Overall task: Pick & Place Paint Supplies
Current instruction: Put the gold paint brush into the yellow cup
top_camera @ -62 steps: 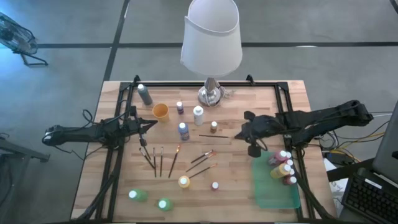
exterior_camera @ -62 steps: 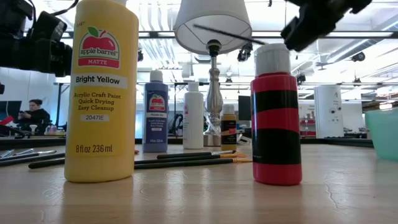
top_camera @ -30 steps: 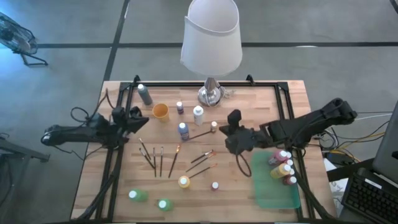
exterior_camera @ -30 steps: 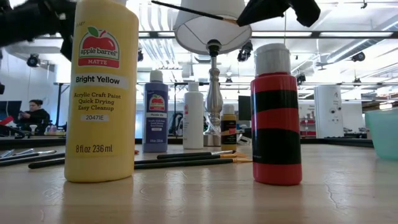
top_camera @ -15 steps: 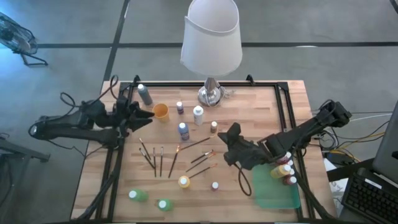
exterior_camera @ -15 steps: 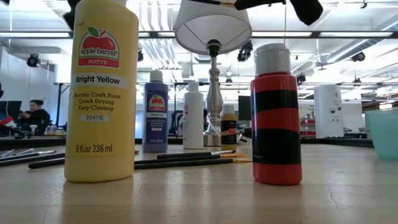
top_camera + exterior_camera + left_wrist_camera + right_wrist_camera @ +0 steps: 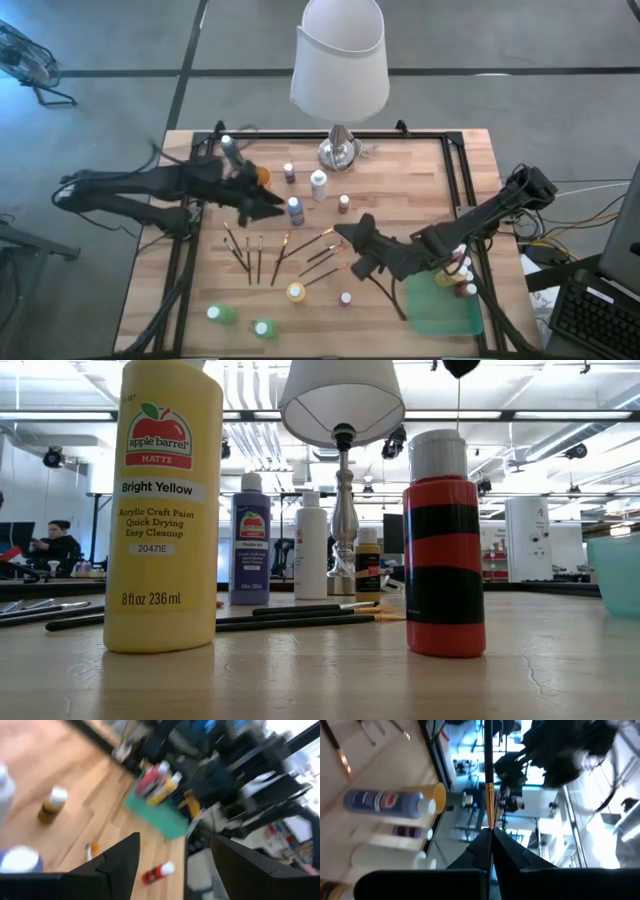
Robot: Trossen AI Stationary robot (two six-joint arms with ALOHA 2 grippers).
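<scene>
My right gripper (image 7: 348, 233) hovers over the table's middle, shut on a thin dark-handled paintbrush (image 7: 318, 238) that sticks out ahead of it toward the left. My left gripper (image 7: 272, 208) is open with nothing between its fingers and hangs over the blue bottle (image 7: 295, 208). Upright on the wood stand a white bottle (image 7: 319, 184), a small purple one (image 7: 289, 172), a brown one (image 7: 343, 203), a yellow one (image 7: 296, 292) and a red one (image 7: 346, 298). More brushes (image 7: 255, 255) lie flat at the centre left. My right gripper pinches the paintbrush between its two shut fingers at the end by the copper ferrule (image 7: 489, 822). The fingers come roughly level from the table's right and lie along the brush. The dark handle (image 7: 487, 760) points straight ahead, and the brush is lifted clear of the table.
A green tray (image 7: 440, 310) at the near right holds several bottles (image 7: 456, 272). The lamp (image 7: 340, 60) stands at the far middle. Two green bottles (image 7: 222, 314) stand near the front left. A grey bottle (image 7: 233, 152) and an orange cup (image 7: 262, 176) sit beside the left arm.
My right gripper has carried the brush left and up and a little toward the table's near edge, rolling as it went. My left gripper has opened, risen and swung toward the table's middle, from the left edge to over the blue bottle.
</scene>
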